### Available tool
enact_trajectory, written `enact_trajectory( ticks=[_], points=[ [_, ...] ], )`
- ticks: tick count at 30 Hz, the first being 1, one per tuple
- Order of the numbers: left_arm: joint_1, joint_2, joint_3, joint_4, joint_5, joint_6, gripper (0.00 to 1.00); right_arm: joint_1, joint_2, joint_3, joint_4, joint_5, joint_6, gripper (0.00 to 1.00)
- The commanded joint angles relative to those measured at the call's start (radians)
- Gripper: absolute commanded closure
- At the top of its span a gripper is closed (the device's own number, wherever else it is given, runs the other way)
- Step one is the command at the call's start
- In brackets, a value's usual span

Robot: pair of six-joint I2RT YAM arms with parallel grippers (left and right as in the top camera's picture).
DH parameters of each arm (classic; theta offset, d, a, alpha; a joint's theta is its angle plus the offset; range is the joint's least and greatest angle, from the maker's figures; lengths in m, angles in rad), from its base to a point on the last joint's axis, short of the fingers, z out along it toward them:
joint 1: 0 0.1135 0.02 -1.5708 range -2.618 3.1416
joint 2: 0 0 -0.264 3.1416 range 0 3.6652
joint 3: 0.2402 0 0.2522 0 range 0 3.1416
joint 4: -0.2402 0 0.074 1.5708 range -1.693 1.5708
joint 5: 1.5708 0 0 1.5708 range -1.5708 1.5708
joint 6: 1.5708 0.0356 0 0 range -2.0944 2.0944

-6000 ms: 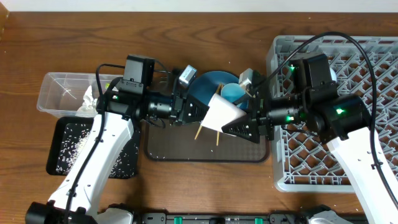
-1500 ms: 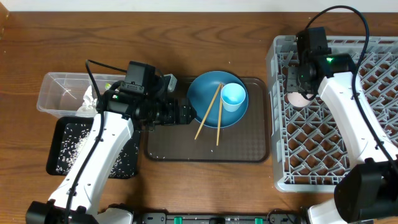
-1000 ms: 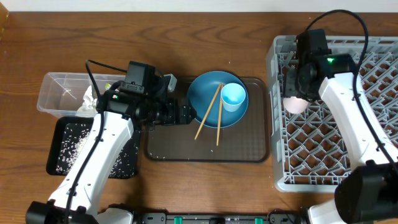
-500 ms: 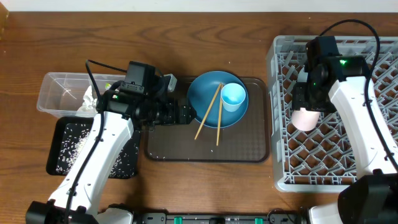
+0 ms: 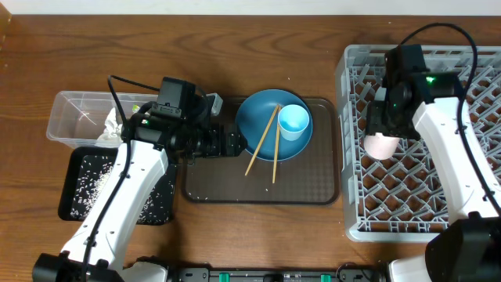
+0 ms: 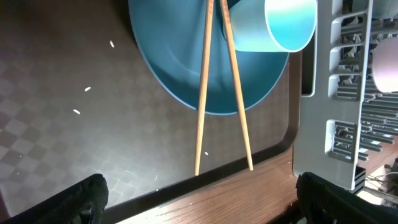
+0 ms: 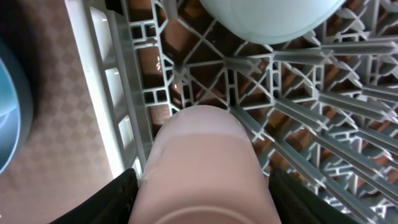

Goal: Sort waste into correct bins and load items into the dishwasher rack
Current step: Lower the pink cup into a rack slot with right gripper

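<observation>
Since a moment ago my right hand [image 7: 202, 193] has drawn the small pinkish-white cup [image 5: 380, 146] slightly back and toward the left wall of the large grey plastic peg-lattice dishwasher rack [image 5: 470, 196]. My left arm has not shifted at all.

My right hand is pinching the cup, one dark finger on either side of its body. The cup's long axis runs straight out from my wrist toward the lattice. It sits over the rack's outermost column of cells, just inside the wall that faces the brown serving tray [image 5: 313, 184]. I cannot tell whether it touches the pegs yet. The round white bowl [image 7: 267, 15] already lies in the rack, just beyond the cup on the far side, close but apart from it. So I judge the setting-down has to go straight along the cup's own axis into the cell beneath, and not forward, where it would knock the bowl.

My left hand [image 6: 208, 199] is spread wide and empty, low over the tray. The thin wooden chopsticks [image 5: 262, 142] lie ahead of it, their far ends resting on the large round blue plate [image 5: 262, 125]. The light blue cup [image 5: 294, 121] sits on the plate's right side. My left arm is the nearer one to those three.
</observation>
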Motion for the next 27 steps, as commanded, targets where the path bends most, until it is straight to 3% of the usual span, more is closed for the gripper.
enact_trajectory(
  ticks=[1, 11, 27],
  points=[
    [0.002, 0.002, -0.004, -0.004, -0.013, 0.010, 0.01, -0.005, -0.018, -0.042, 0.017, -0.004, -0.004, 0.99],
    [0.002, 0.002, -0.004, -0.004, -0.013, 0.010, 0.01, -0.005, -0.018, -0.071, 0.047, -0.003, -0.019, 0.94],
    [0.002, 0.002, -0.004, -0.003, -0.013, 0.010, 0.01, -0.016, -0.018, -0.055, 0.089, 0.000, -0.060, 0.99]
  ],
)
